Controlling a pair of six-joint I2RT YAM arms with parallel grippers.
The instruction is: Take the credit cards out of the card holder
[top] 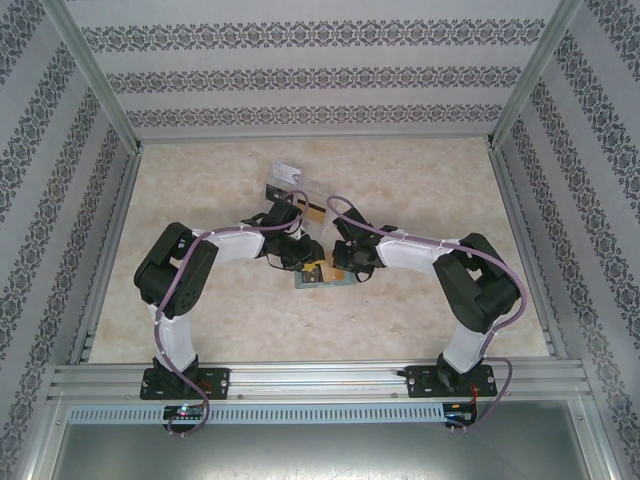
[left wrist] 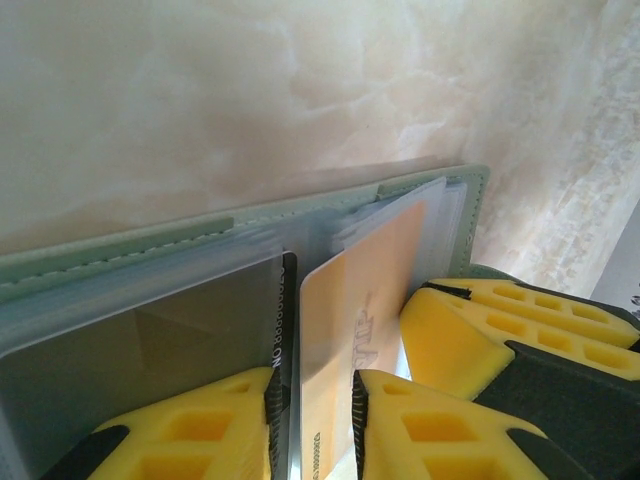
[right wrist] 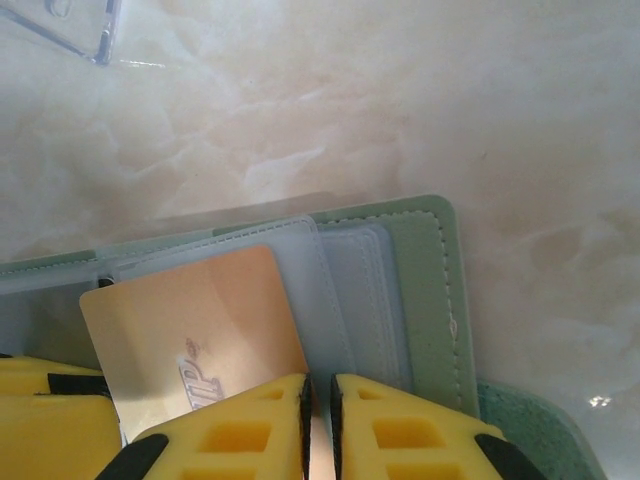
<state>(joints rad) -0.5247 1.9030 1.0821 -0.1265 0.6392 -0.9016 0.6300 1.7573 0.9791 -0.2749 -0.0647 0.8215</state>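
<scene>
- Top external view: at the near edge, both arm bases are bolted to an aluminium rail (top: 320,378). Bare tabletop (top: 420,320) lies between the rail and the work, and wide open room is left on either side, out to the side rails.
- Both arms are bent inward. The left pincer (top: 300,262) and the right pincer (top: 337,262) meet over the card holder (top: 322,281). The holder is laid open and flat near mid-tabletop, well apart from every edge.
- From the left wrist, the left pincer's fingers (left wrist: 200,430) are seen a little spread, with the gold card (left wrist: 365,280) running through the gap. Whether the pads grip it cannot be told.
- A dark card (left wrist: 288,320), seen almost edge-on, is set just beside the gold card's left edge, among the clear sleeves.
- From the right wrist, the right pincer is seen pressed almost together, pinching the gold card's near corner, and a peach sliver shows in the slit. The card is tilted and sticks partly out of the sleeves, with its far corners free.
- The holder's stitched green border is seen along its far and right sides, ending in a rounded corner, with bare tabletop beyond.
- Farther off, a clear plastic box (top: 283,178) is placed apart from the holder, towards the far wall. Patterned walls close off three sides.
</scene>
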